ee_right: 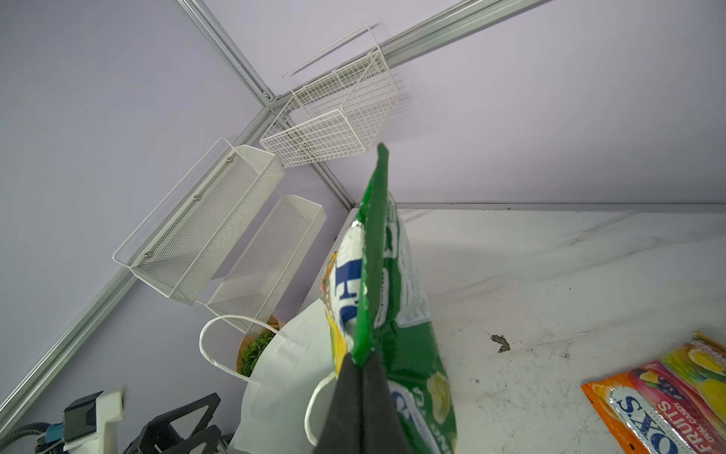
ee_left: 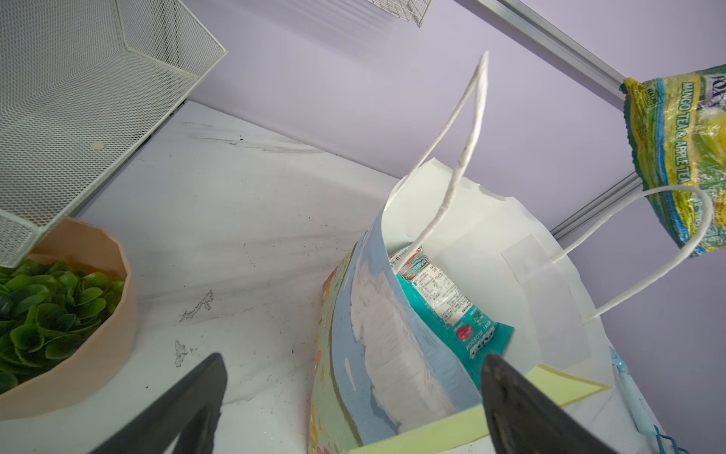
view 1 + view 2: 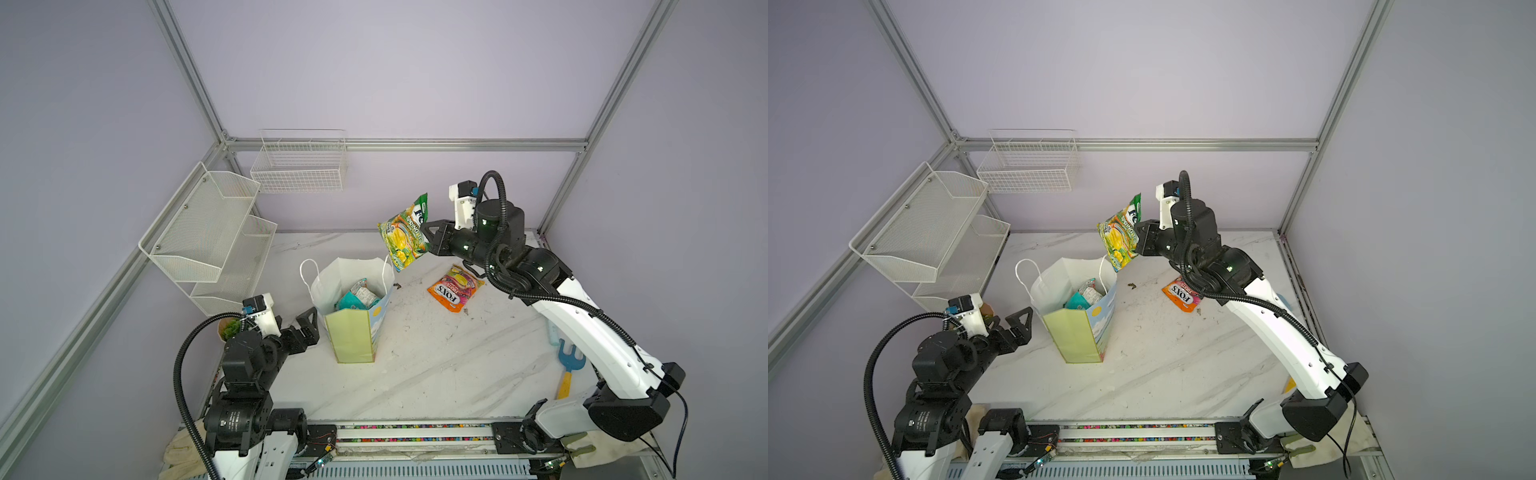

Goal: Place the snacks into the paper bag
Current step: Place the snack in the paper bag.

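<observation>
The paper bag (image 3: 351,336) (image 3: 1069,336) stands upright and open in the middle of the table. A teal-white snack packet (image 3: 359,297) (image 3: 1086,297) (image 2: 444,298) lies inside it. My right gripper (image 3: 424,232) (image 3: 1136,233) (image 1: 361,365) is shut on the edge of a green-yellow snack packet (image 3: 405,239) (image 3: 1121,237) (image 2: 683,157) (image 1: 396,298). That packet hangs in the air, its lower end by the bag's right rear rim. An orange-pink FOX'S packet (image 3: 455,288) (image 3: 1183,295) (image 1: 668,397) lies flat on the table under the right arm. My left gripper (image 3: 309,328) (image 3: 1021,328) (image 2: 353,359) is open and empty, just left of the bag (image 2: 393,334) (image 1: 283,365).
White mesh shelves (image 3: 212,232) hang on the left wall and a wire basket (image 3: 299,166) on the back wall. A potted green plant (image 2: 59,314) (image 3: 228,328) sits behind the left wrist. A blue-and-yellow toy rake (image 3: 569,365) lies under the right arm, by the table's right edge.
</observation>
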`<action>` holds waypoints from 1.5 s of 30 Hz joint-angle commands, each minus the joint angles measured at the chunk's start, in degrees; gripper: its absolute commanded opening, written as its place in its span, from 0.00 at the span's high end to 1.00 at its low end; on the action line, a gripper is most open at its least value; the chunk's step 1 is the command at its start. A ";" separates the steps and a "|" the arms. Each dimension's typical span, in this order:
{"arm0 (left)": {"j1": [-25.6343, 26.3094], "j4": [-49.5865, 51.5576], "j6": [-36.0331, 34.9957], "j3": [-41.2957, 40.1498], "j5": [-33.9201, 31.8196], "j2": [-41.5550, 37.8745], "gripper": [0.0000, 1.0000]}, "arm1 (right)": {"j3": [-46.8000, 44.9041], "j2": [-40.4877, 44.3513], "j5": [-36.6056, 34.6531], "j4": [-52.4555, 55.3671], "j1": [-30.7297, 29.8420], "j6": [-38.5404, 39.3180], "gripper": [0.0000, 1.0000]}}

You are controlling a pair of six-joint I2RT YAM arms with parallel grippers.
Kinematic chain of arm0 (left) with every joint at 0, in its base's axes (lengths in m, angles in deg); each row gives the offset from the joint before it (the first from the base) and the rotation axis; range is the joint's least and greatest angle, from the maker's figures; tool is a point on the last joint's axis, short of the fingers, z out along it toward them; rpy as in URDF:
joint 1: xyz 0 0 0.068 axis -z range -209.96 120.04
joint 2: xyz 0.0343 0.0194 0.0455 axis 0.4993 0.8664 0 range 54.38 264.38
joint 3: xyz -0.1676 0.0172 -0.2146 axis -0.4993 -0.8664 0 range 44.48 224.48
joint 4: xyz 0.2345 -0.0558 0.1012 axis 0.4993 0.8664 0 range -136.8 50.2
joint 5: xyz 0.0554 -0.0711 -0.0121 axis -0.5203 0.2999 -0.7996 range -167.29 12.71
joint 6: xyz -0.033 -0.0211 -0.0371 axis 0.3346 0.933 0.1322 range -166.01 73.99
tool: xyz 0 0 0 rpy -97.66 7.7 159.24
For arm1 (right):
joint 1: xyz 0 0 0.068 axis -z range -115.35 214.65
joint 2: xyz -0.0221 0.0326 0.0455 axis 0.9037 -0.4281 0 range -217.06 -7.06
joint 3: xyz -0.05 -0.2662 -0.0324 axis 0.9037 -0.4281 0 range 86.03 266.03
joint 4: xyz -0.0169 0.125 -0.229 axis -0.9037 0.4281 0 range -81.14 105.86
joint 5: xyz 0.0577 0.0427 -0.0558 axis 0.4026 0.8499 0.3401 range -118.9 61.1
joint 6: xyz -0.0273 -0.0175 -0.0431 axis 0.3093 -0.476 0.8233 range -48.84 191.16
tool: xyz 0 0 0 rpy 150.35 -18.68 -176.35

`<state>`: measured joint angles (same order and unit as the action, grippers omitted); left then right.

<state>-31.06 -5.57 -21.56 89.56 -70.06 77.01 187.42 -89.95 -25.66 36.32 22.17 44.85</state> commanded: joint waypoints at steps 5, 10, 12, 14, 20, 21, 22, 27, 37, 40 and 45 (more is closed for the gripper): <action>0.20 -2.08 0.07 -2.57 0.25 0.04 0.00 | 5.28 -2.30 -1.10 -0.42 -3.03 2.04 1.00; 0.18 -2.12 0.08 -2.46 0.51 -0.05 0.00 | 8.38 -4.05 -2.40 0.40 -5.67 2.94 1.00; 0.22 -2.13 -0.01 -2.46 0.60 -0.11 0.00 | 9.36 -4.63 -2.90 0.70 -6.68 3.32 1.00; 0.15 -2.19 -0.01 -2.59 0.59 -0.20 0.00 | 10.26 -5.27 -3.42 1.09 -7.60 3.60 1.00; 0.22 -2.12 0.05 -2.53 0.61 -0.22 0.00 | 13.07 -7.26 -4.80 2.37 -10.29 4.73 1.00; 0.22 -2.14 -0.01 -2.46 0.60 -0.29 0.00 | 13.37 -7.53 -5.10 2.50 -10.82 4.99 1.00; 0.16 -2.13 -0.01 -2.49 0.60 -0.31 0.00 | 13.56 -7.79 -5.47 2.59 -11.36 5.03 1.00; 0.18 -2.21 0.01 -2.55 0.60 -0.48 0.00 | 14.22 -9.16 -6.58 2.81 -13.84 5.28 1.00; 0.20 -2.21 -0.01 -2.58 0.60 -0.29 0.00 | 16.16 -12.62 -11.11 4.82 -18.17 7.30 1.00; 0.22 -2.25 -0.01 -2.62 0.60 -0.30 0.00 | 17.16 -13.95 -12.75 5.96 -19.33 8.09 1.00; 0.22 -2.28 -0.01 -2.55 0.60 -0.31 0.00 | 18.90 -16.02 -15.57 7.68 -21.18 9.55 1.00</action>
<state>-31.06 -5.59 -21.58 89.56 -70.04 76.99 204.03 -105.51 -38.12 43.86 2.15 52.57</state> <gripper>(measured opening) 0.997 0.048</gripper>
